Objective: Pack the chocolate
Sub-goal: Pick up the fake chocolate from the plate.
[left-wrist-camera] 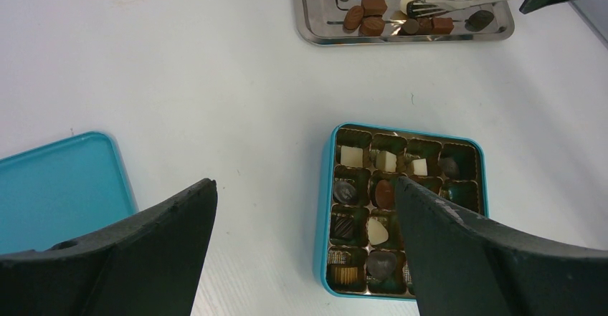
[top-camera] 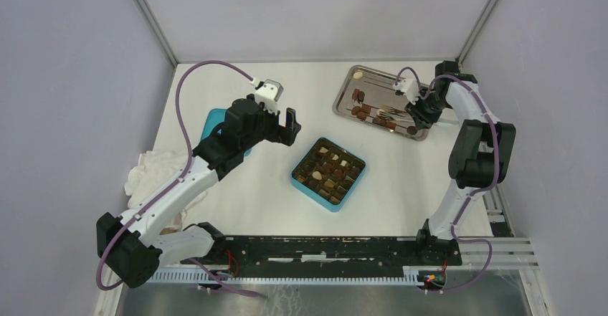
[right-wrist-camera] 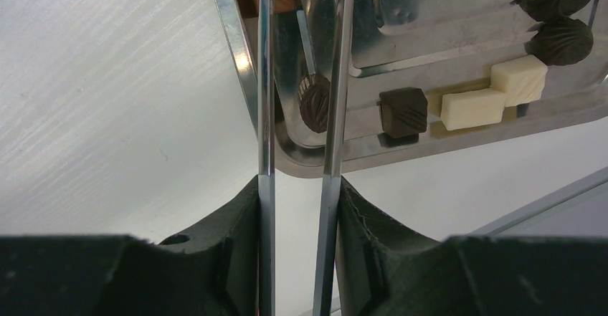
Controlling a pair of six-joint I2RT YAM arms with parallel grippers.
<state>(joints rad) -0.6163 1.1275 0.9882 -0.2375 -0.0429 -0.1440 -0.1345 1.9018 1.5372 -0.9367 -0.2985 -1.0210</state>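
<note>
Grey walls (top-camera: 72, 79) close around a white tabletop (top-camera: 272, 201).

Chocolate (top-camera: 366, 107): loose pieces lie scattered on the steel tray (top-camera: 373, 79) at far right. More sit in the cells of the teal box (left-wrist-camera: 323, 208) mid-tabletop, which is turned so one corner faces the arm bases. From the right wrist, a line of pieces runs along the tray's rim, low left to high right: a dark square, two cream blocks (right-wrist-camera: 473, 108), then two dark ridged rounds. In the box, three cream squares (left-wrist-camera: 386, 161) lie in its far row and darker pieces sit nearer.

Right tool (right-wrist-camera: 297, 201): clamped on the tweezers (right-wrist-camera: 266, 79). Their long axis runs straight out from my fingers, and both blades cross the tray rim. The blades flank a dark ridged bonbon (right-wrist-camera: 312, 102). I cannot tell whether they touch it.

Right arm: rises from its base, folds at the elbow near the tabletop's right edge, and the forearm reaches back-left to the tray's right end.

Left tool (left-wrist-camera: 302, 182): spread wide and empty, above bare tabletop between the teal lid (left-wrist-camera: 57, 187) and the box.

Left arm: stretched diagonally up-right, with the wrist over the lid and the tool facing the box.

White cloth (top-camera: 154, 167): bunched beside the left forearm.
</note>
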